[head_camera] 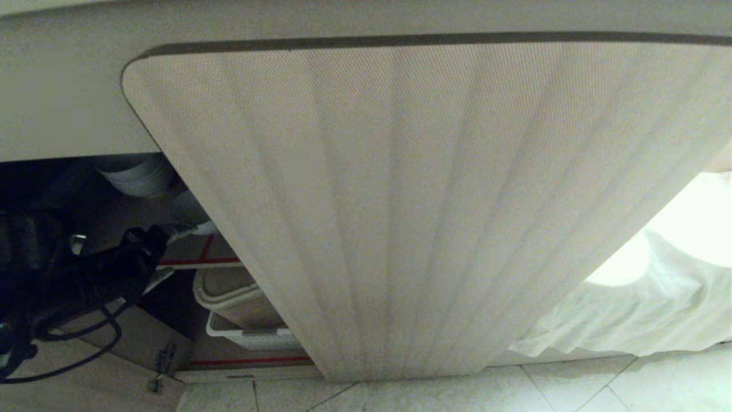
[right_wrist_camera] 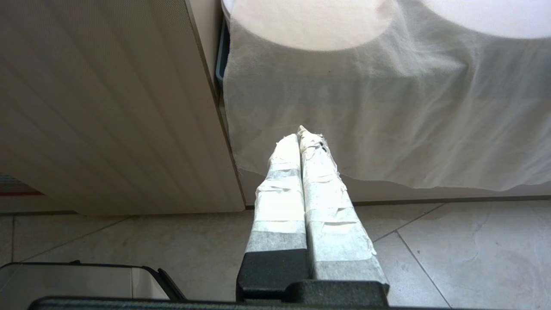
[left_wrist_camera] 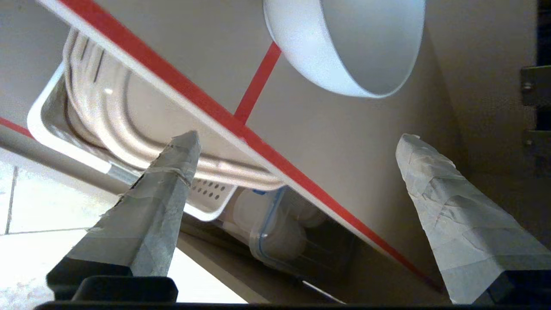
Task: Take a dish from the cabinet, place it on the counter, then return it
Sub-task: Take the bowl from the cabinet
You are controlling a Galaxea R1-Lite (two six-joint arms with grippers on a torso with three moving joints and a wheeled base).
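Observation:
The dish [left_wrist_camera: 344, 47], a plain white bowl, stands on the upper inner shelf [left_wrist_camera: 327, 142] of the cabinet, behind the shelf's red-taped edge. My left gripper [left_wrist_camera: 297, 142] is open, with its taped fingers [left_wrist_camera: 172, 185] spread wide just short of the dish, apart from it and holding nothing. In the head view my left gripper [head_camera: 180, 252] reaches into the cabinet, beside its ribbed door [head_camera: 400, 217], which is shut. My right gripper [right_wrist_camera: 301, 133] is shut and empty, parked low over the floor. The counter's top is out of view.
Stacked white bowls [head_camera: 137, 174] sit deeper on the same shelf. Below it are a white perforated basket [left_wrist_camera: 206, 198] holding beige plates and a clear lidded container [left_wrist_camera: 267, 232]. A white cloth [right_wrist_camera: 387, 107] hangs to the right of the door. The floor [right_wrist_camera: 430, 249] is tiled.

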